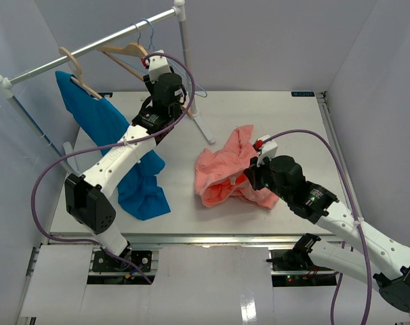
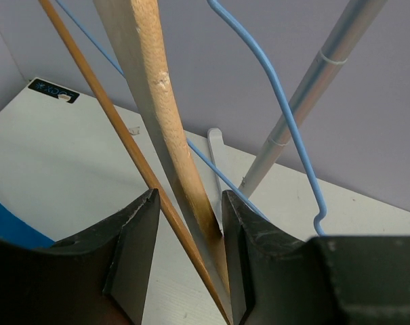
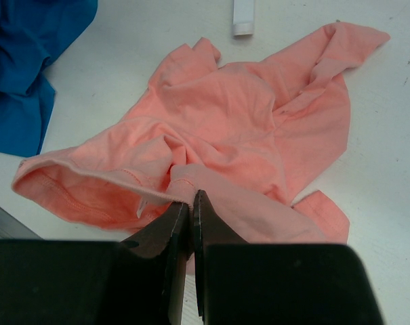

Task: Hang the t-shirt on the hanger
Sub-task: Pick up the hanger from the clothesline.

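The right gripper (image 3: 191, 203) is pinched almost closed on a fold of the salmon t-shirt (image 3: 225, 115) (crumpled mid-table (image 1: 272, 115)). The left gripper (image 2: 190, 203), jaws parted, straddles the wooden hanger (image 2: 157, 88) hanging from the rail (image 1: 89, 47) above the far-left corner.

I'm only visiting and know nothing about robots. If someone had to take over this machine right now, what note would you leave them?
Left gripper: open, one finger on each side of the hanger, which hangs on the rail; not clearly clamped.
Right gripper: shut on a fold of the t-shirt, which is crumpled on the table.
Done: both things reached.
Left: grip the hanger, take it off the rail, work it into the t-shirt.
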Motion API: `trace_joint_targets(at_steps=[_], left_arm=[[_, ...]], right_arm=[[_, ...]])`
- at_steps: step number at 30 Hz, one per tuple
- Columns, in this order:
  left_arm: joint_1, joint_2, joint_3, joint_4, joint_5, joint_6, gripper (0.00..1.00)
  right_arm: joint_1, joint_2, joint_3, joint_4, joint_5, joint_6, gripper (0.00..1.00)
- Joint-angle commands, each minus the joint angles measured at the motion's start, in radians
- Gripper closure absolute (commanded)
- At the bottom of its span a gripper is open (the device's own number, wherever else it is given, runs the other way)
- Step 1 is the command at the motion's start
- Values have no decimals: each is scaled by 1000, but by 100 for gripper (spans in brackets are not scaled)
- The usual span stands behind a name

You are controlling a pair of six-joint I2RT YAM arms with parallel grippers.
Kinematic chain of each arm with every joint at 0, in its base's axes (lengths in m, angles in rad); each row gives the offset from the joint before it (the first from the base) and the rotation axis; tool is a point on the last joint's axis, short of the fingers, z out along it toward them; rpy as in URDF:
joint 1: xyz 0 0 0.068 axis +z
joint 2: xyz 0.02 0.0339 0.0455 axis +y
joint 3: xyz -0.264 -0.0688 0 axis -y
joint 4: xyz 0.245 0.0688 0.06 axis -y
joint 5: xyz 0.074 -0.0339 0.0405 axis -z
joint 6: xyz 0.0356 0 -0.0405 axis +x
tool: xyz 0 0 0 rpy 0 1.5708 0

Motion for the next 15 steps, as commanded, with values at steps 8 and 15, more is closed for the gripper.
trace_joint_targets(at_steps=[8, 15], left_arm=[[13, -25, 0, 154, -106, 253, 51], [38, -6, 20, 141, -97, 264, 53]], right_arm=[[-4, -8, -4, 49, 2, -16, 92], [-4, -7, -4, 51, 5, -17, 92]])
